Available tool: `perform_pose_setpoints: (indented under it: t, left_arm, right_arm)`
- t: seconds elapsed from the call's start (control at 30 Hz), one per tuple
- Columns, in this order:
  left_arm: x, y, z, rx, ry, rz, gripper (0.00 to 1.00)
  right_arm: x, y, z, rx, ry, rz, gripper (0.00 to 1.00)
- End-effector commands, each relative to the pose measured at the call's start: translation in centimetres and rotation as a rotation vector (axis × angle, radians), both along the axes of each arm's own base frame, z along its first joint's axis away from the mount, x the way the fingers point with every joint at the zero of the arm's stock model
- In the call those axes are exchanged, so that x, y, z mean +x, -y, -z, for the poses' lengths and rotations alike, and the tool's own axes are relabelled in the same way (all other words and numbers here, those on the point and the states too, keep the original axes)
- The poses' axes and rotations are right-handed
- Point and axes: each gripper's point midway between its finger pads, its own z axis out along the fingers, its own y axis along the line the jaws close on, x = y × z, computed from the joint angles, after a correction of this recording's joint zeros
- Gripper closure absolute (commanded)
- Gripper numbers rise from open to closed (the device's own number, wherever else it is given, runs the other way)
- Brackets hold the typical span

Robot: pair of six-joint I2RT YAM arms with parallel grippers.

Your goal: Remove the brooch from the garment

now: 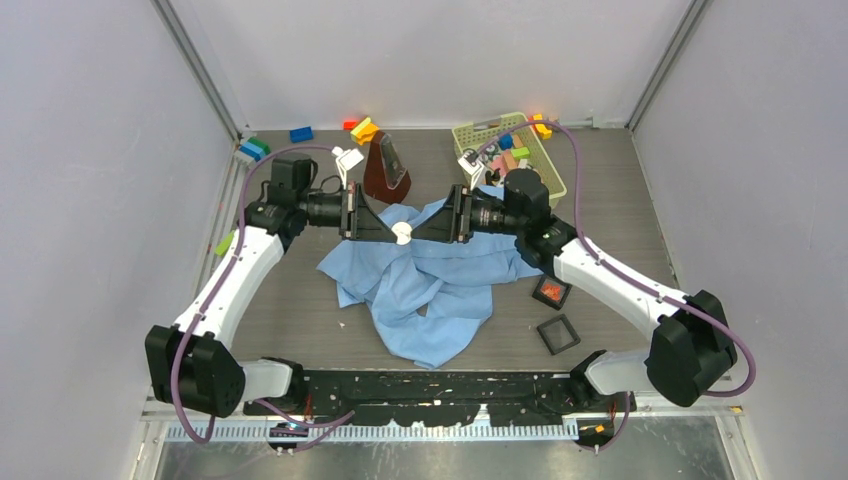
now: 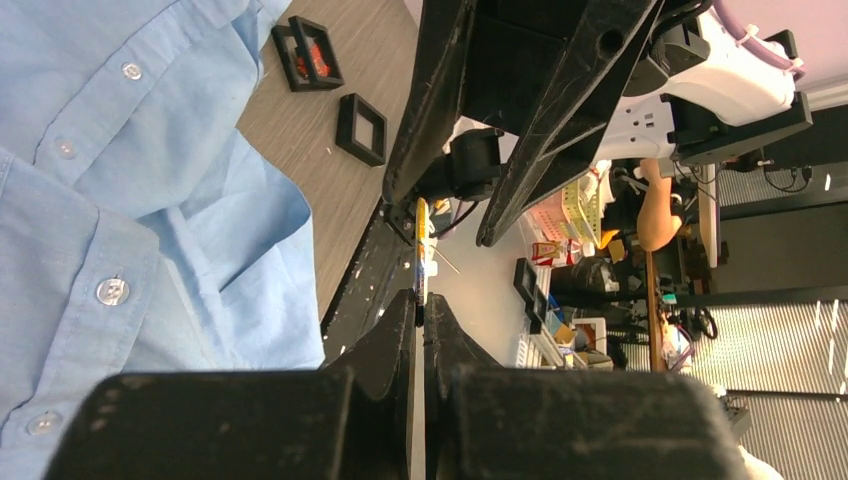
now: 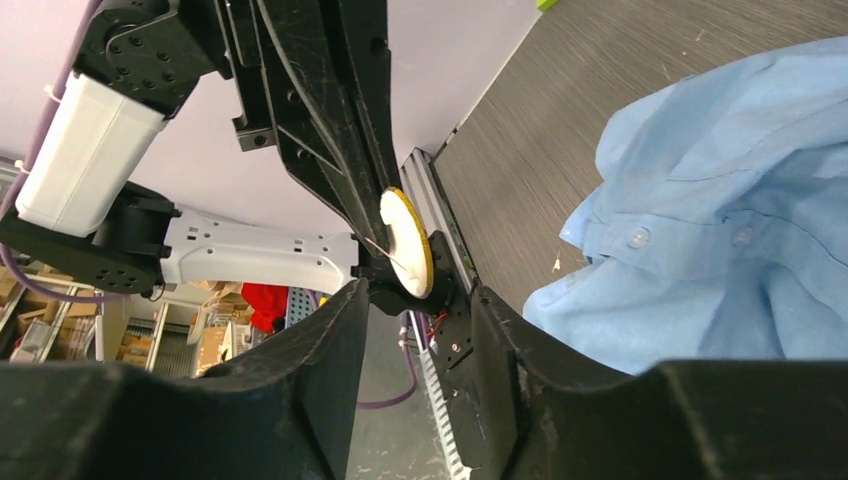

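The brooch (image 1: 402, 234), a small white disc with a yellow rim, hangs in the air between my two grippers, above the light-blue shirt (image 1: 430, 285). My left gripper (image 1: 392, 232) is shut on the brooch. In the left wrist view the brooch (image 2: 422, 235) shows edge-on, sticking out past the closed fingertips (image 2: 405, 310). My right gripper (image 1: 416, 232) is open, its jaws on either side of the brooch (image 3: 405, 243) without touching it. The brooch is apart from the shirt (image 3: 730, 220), and its thin pin is bare. The shirt (image 2: 120, 180) lies crumpled on the table.
Two black square frames (image 1: 552, 292) (image 1: 558, 334) lie right of the shirt. A brown wedge-shaped object (image 1: 385, 165) stands behind it. A green basket (image 1: 470, 132) of toys sits back right. Loose coloured bricks (image 1: 300, 133) lie along the back wall.
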Motion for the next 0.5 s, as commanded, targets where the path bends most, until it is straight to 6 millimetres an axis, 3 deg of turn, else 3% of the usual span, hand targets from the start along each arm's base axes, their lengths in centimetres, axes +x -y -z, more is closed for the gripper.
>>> perform_pose_setpoints:
  t: [0.0,0.47]
  left_arm:
    - [-0.8,0.1,-1.8,-0.06,0.049,0.041,1.0]
    - [-1.2,0.2,-2.2,-0.094,0.042,0.056,1.0]
  right_arm:
    - [-0.9,-0.6,-3.1,0.083,0.085,-0.044,0.55]
    - [-1.4,-1.7,-3.0,0.053,0.099,-0.053,0.62]
